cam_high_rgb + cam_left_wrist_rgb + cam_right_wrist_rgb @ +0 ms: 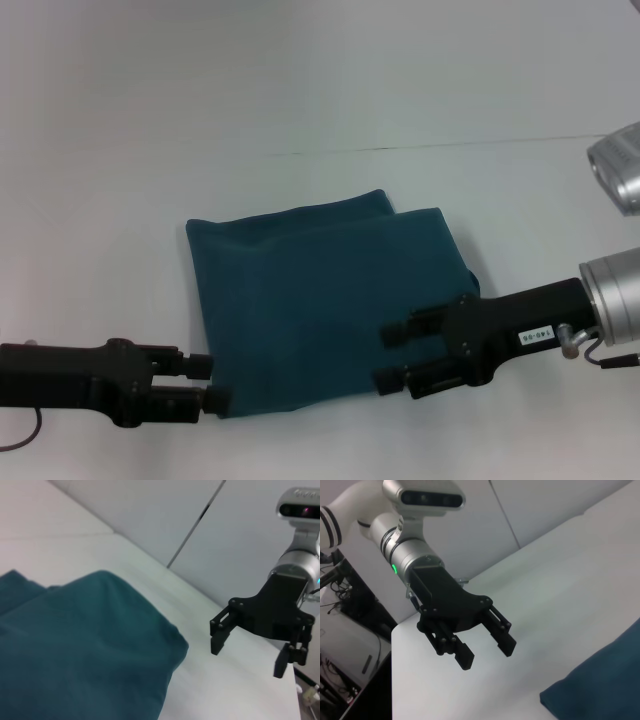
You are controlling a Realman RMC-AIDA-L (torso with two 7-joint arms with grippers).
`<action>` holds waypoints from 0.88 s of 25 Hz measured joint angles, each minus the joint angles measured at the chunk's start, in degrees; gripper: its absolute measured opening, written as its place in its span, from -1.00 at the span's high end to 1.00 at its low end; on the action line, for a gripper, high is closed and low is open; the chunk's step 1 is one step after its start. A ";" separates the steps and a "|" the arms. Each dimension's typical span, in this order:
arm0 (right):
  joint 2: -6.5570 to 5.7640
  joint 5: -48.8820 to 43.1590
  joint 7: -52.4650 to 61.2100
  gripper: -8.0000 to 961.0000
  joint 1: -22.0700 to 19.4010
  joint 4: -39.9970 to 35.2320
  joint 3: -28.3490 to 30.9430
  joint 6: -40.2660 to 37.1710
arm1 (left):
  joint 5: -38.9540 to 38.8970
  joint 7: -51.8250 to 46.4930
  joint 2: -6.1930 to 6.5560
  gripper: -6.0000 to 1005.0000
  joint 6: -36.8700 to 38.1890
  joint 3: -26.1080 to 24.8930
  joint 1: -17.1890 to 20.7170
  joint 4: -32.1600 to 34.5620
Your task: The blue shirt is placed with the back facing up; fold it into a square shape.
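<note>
The blue shirt [320, 300] lies folded into a rough rectangle on the white table, plain side up, with a second layer stepping out along its far edge. My left gripper [208, 383] is open at the shirt's near left corner, its fingers empty; the right wrist view shows this left gripper [487, 655] held above the table, short of the shirt's corner [605, 685]. My right gripper [388, 358] is open and raised over the shirt's near right part. In the left wrist view that right gripper [247, 659] hangs empty beyond the shirt's bulging fold [75, 645].
The white table [120, 150] has a thin seam line [400, 148] across its back. The right arm's silver wrist parts [620, 165] stand at the right edge. Past the table's edge [395, 645] on the left arm's side are dark equipment and cables [345, 595].
</note>
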 joint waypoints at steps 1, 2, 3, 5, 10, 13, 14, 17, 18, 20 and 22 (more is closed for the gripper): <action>-0.13 -0.06 0.22 -0.68 0.13 0.34 -0.37 0.04 | 0.47 -0.62 -0.07 -0.29 0.05 0.30 -0.07 0.59; -0.20 -0.11 0.43 -0.68 0.20 0.47 -0.61 0.06 | 0.79 -1.15 -0.17 -0.30 0.07 0.55 -0.13 1.14; -0.29 -0.13 0.59 -0.68 0.21 0.46 -0.73 0.06 | 1.12 -1.77 -0.35 -0.31 0.07 0.95 -0.18 2.01; -0.44 -0.16 0.71 -0.68 0.21 0.41 -0.85 0.10 | 1.26 -2.11 -0.88 -0.33 -0.02 1.60 -0.13 3.47; -0.55 -0.33 0.14 -0.68 0.29 0.33 -1.45 0.97 | 1.08 -1.26 -2.47 -0.57 -0.36 2.16 -0.71 4.83; -0.54 -0.37 0.08 -0.68 0.35 0.46 -2.10 1.37 | 1.38 -1.22 -3.07 -0.68 -1.38 2.93 -1.42 4.83; -0.51 -0.37 0.08 -0.68 0.38 0.54 -2.50 1.45 | 1.28 -1.31 -3.12 -0.68 -1.71 3.06 -1.54 4.79; -0.45 -0.38 0.06 -0.68 0.43 0.57 -3.72 1.60 | 0.87 -1.91 -3.14 -0.67 -2.56 3.01 -2.16 4.36; -0.43 -0.38 0.06 -0.68 0.45 0.56 -3.94 1.62 | 0.89 -2.13 -3.15 -0.67 -2.66 3.01 -2.25 4.29; -0.46 -0.27 0.10 -0.68 0.45 0.44 -3.97 1.60 | 1.03 -2.82 -3.04 -0.67 -3.06 2.97 -2.41 4.24; -0.60 -0.14 0.30 -0.68 0.44 0.24 -3.75 1.39 | 1.01 -3.17 -2.84 -0.67 -3.37 2.80 -2.34 4.24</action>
